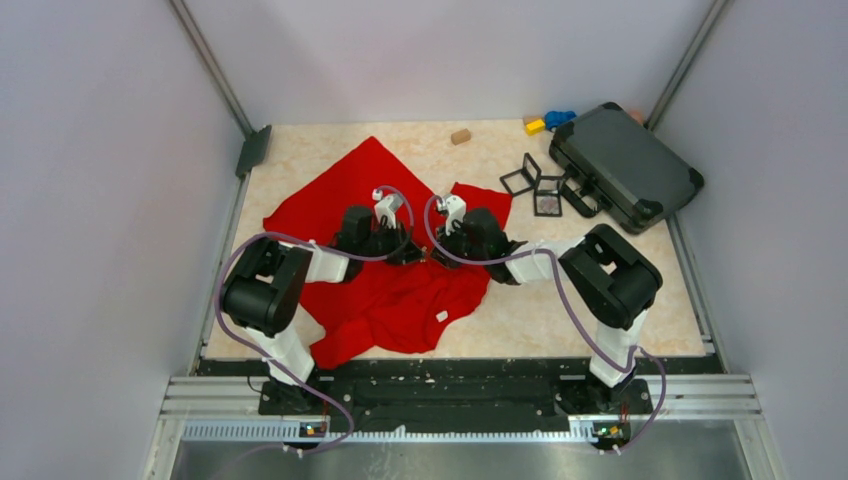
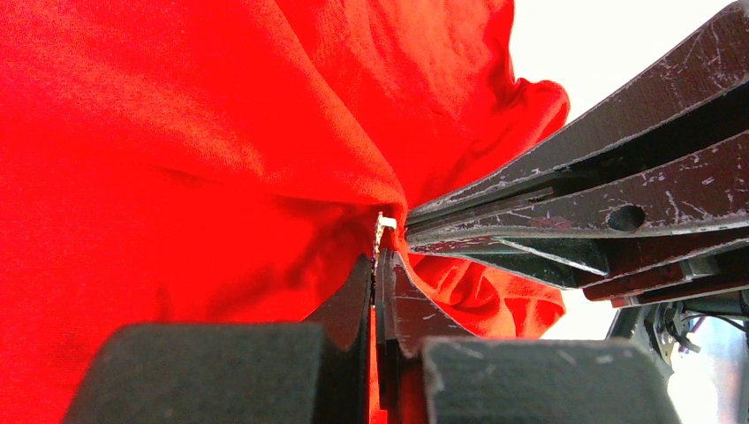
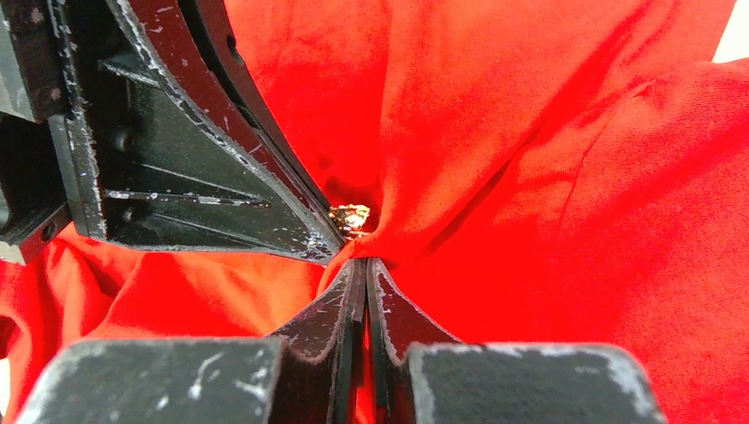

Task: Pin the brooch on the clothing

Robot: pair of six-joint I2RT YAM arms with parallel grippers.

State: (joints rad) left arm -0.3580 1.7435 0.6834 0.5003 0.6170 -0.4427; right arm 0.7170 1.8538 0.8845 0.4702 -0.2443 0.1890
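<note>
The red clothing (image 1: 390,290) lies crumpled mid-table, its white tag (image 1: 441,316) near the front. Both grippers meet tip to tip over its middle. My left gripper (image 1: 414,256) (image 2: 381,258) is shut, with the small gold and silver brooch (image 3: 351,218) (image 2: 385,223) at its tips, pressed against a raised fold. My right gripper (image 1: 436,252) (image 3: 364,262) is shut on that fold of the clothing (image 3: 548,203). The right fingers (image 2: 618,194) cross the left wrist view, and the left fingers (image 3: 221,177) show at upper left in the right wrist view.
A black hard case (image 1: 625,165) lies at the back right, with black square frames (image 1: 535,185) beside it. A wooden block (image 1: 460,136), a yellow block (image 1: 535,126) and a blue piece (image 1: 560,118) sit along the back edge. Grey walls close in both sides.
</note>
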